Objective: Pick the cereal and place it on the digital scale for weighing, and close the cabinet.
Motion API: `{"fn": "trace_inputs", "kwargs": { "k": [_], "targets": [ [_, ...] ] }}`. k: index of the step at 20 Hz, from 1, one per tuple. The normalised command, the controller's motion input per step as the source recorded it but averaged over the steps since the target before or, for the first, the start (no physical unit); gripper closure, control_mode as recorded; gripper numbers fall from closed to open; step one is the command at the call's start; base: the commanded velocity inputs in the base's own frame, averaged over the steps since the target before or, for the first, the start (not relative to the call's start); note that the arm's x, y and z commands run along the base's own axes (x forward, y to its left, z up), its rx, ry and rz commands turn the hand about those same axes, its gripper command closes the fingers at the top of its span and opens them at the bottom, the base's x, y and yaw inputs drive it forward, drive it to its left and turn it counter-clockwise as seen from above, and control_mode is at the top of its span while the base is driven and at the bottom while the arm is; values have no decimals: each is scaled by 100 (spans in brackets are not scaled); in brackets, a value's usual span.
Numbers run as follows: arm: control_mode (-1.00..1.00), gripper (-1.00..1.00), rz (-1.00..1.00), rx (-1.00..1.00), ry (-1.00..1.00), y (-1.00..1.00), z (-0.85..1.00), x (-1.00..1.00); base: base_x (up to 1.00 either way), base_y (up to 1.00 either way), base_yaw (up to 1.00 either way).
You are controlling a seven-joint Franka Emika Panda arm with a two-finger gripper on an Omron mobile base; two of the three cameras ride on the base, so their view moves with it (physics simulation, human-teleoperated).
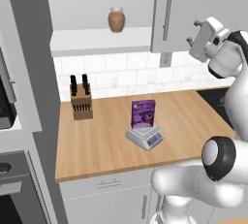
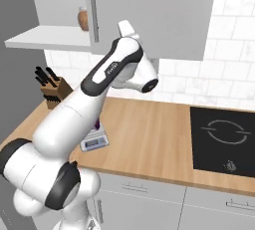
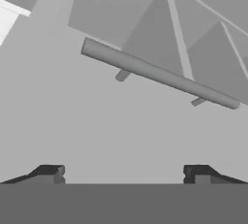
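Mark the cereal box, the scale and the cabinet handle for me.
cereal box [image 1: 143, 113], left base view, on its purple front face.
scale [image 1: 151, 140], left base view, on its bluish display panel.
cabinet handle [image 3: 160, 74], hand view, on the middle of the silver bar.

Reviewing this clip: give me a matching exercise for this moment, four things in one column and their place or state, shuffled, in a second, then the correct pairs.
Things:
1. cereal
2. knife block
3. brown jar
4. gripper

Places or states:
A. on the open cabinet shelf
B. raised before the cabinet door, jaws open, nothing held
C. upright on the digital scale
D. at the back left of the wooden counter

Pairs: 1-C, 2-D, 3-A, 4-B
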Motion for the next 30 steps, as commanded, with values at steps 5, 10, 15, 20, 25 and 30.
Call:
{"fn": "trace_inputs", "kwargs": {
  "k": [5,10,15,20,25,30],
  "targets": [
    [-100,-100,-5,0,0,0,62,-91,0,0,0],
    [-100,-100,0,-1,11,14,54,-100,0,0,0],
    [-100,-100,0,-4,26,31,61,-100,0,0,0],
    [-100,-100,0,0,17,45,25,-100,0,0,0],
    [-100,-100,0,6,0,79,-9,-100,0,0,0],
    [-100,-100,0,10,-9,100,-70,-96,0,0,0]
  ]
}}
